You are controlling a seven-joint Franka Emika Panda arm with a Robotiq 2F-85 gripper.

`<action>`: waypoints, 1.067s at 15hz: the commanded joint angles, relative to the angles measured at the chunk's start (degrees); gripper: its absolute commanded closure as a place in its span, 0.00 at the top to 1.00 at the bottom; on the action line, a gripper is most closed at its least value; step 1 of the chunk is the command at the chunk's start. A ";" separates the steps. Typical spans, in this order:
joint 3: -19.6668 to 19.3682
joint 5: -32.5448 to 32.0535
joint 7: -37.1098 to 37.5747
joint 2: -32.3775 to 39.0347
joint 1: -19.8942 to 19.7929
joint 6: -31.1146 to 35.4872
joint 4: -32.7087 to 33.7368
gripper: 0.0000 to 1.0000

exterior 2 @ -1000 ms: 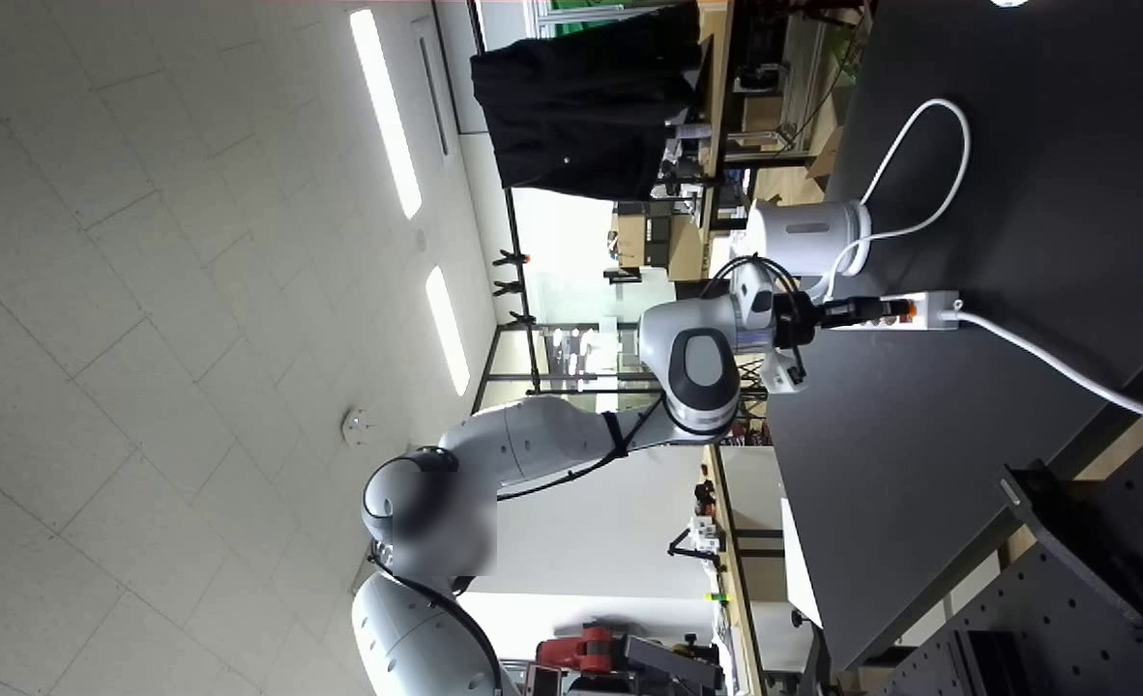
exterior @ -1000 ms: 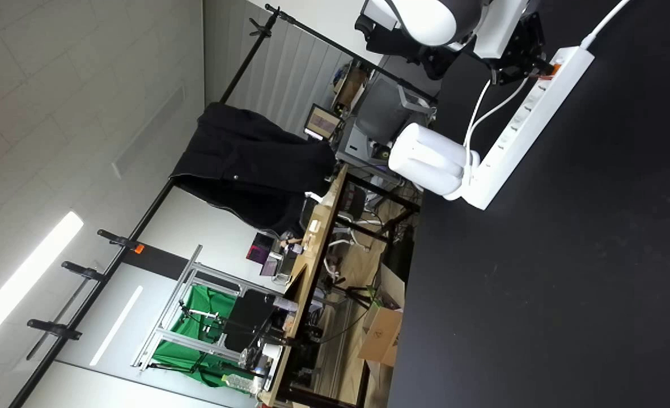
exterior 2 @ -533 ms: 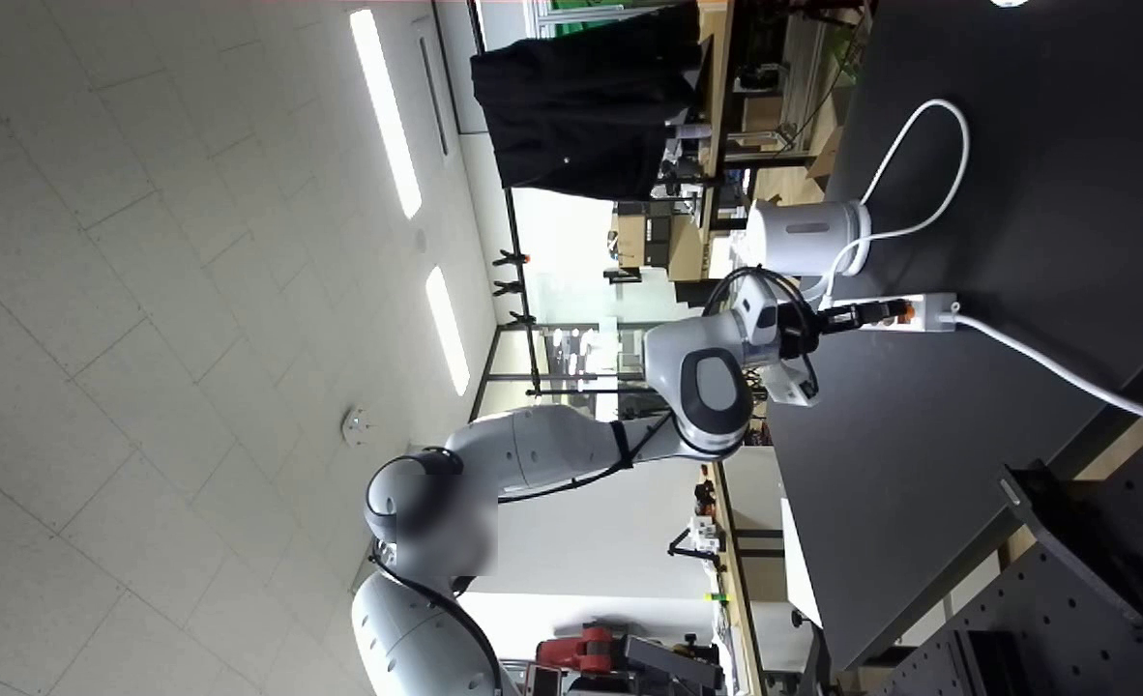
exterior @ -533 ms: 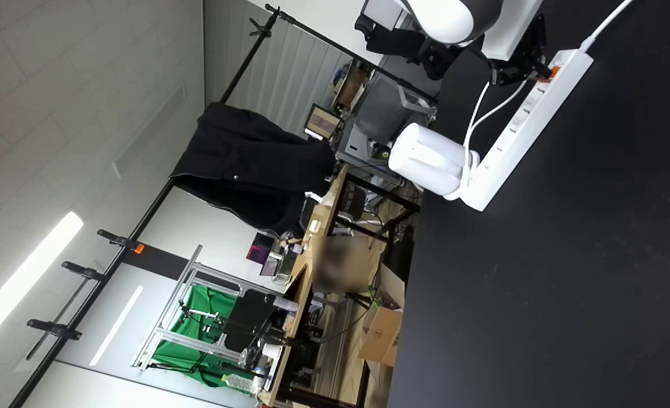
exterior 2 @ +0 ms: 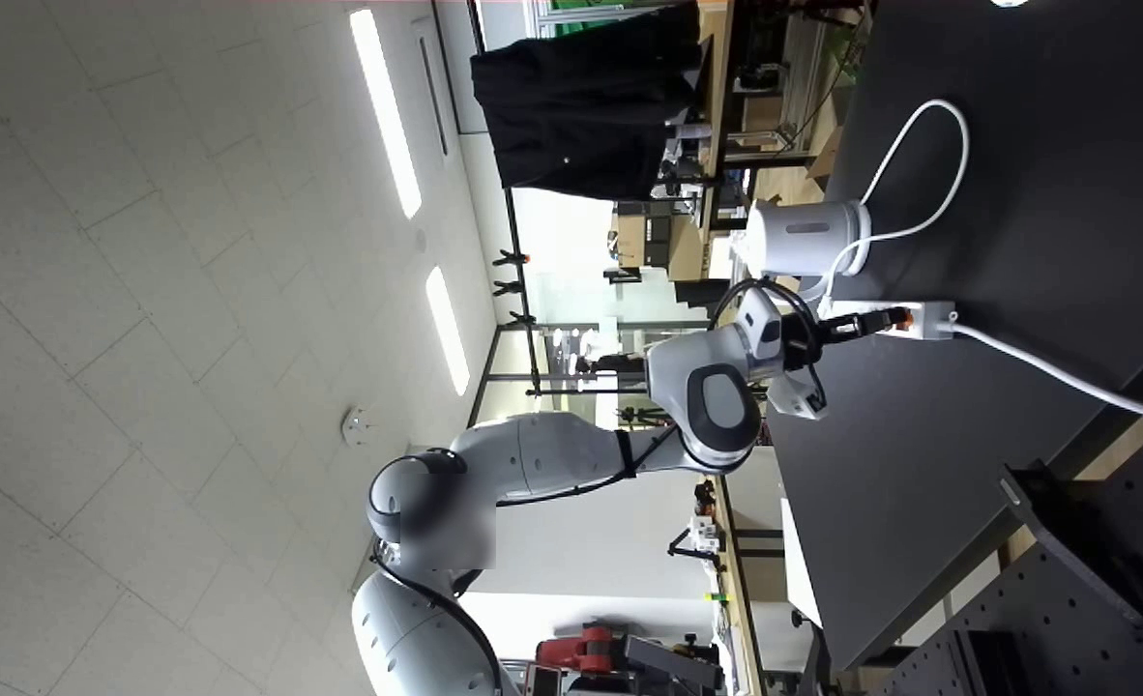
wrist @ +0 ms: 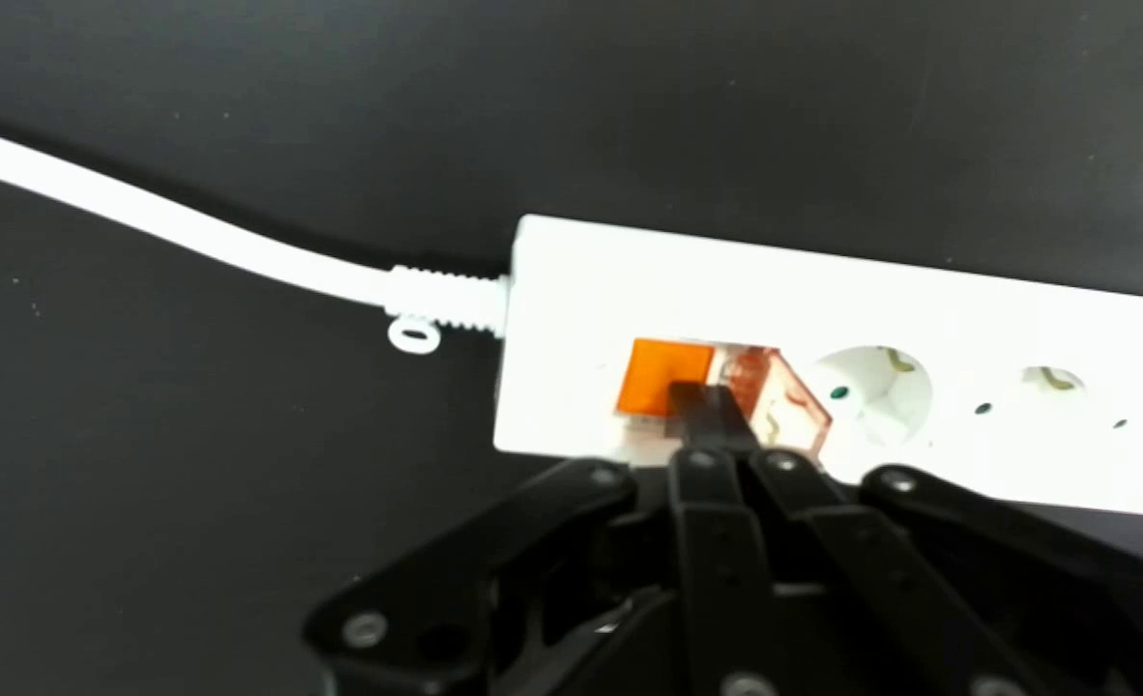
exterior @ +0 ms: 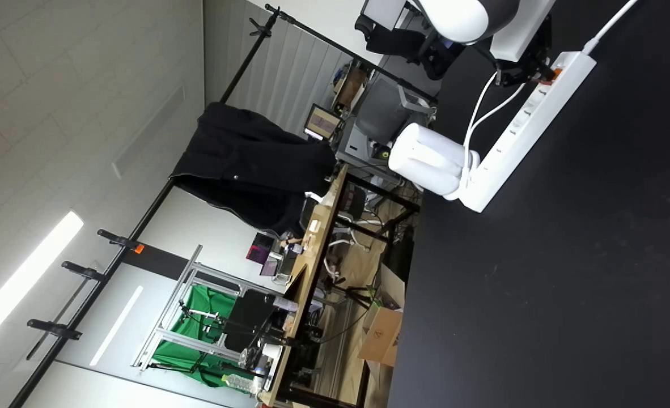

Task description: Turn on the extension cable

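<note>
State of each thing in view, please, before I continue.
Orange switch: partly hidden; on or off, cannot tell.
Fingers: closed together over part of the orange switch; contact uncertain.
Extension cable: flat on the table, face up.
Socket beside the switch: no plug in it.
Thick cord: joined to the extension cable's end.
White rounded appliance: upright; running or not, cannot tell.
Thin cord: loosely looped.
Ceiling lights: lit.
Monitor: screen lit.

The strip [wrist: 823,300] lies on the desk [wrist: 243,541]. In the wrist view its cord [wrist: 243,248] runs off left; near that end sits the switch [wrist: 666,372], partly under the jaws, the sockets [wrist: 881,396] rightward. In an exterior view the kettle [exterior: 428,158] stands beside the opposite end.
</note>
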 commanded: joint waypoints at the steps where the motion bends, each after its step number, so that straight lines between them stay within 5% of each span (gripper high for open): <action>1: 0.03 1.22 0.30 -0.05 0.58 0.22 -0.58 0.00; 8: -1.93 2.52 0.77 0.11 3.30 -0.25 -1.04 0.00; 16: -1.36 2.28 0.43 1.15 1.62 -1.31 0.95 0.00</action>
